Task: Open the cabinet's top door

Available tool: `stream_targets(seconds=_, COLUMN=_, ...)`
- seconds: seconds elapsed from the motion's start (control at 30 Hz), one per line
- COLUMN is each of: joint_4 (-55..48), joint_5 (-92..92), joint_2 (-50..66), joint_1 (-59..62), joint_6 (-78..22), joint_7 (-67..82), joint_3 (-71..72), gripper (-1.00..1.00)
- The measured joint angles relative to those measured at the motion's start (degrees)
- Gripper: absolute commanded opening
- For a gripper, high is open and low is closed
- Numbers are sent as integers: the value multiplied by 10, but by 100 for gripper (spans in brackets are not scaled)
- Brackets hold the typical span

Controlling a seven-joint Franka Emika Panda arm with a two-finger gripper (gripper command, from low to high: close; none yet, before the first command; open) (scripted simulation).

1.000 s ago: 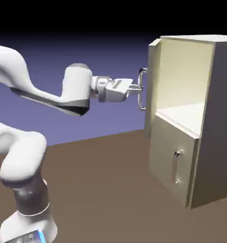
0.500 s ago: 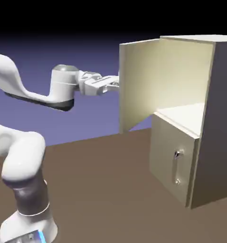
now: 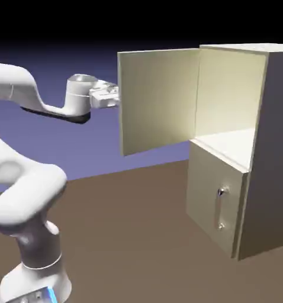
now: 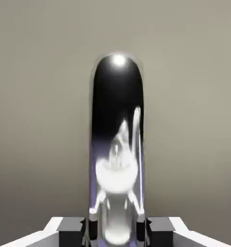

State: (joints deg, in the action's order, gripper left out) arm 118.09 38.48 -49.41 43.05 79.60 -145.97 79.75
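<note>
We observe a plain, matte brown tabletop (image 3: 126, 219) across the lower exterior view, its far edge slanting upward to the right. Behind it, we record a blue-violet backdrop (image 3: 37, 139), darkening to black at the top.

- A shiny silver handle (image 4: 117, 144) stands up tall in the middle, round at its top.
- Two grey finger tips (image 4: 71, 231) squeeze it at the bottom, one on each side.
- The flat beige door (image 4: 185, 120) fills most of the space behind.

handle (image 4: 117, 144) cut off at hand view's bottom
</note>
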Motion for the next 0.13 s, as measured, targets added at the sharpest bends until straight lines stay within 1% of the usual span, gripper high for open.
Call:
stream_targets(seconds=0.1, joint_4=-62, joint_5=-25, joint_2=-15, joint_1=62, joint_6=-50, joint_7=14, joint_3=42, gripper=-100)
stream_targets(seconds=0.13, joint_4=-70, joint_5=-28, joint_2=-18, joint_1=70, joint_6=-57, joint_7=16, joint_3=48, gripper=100)
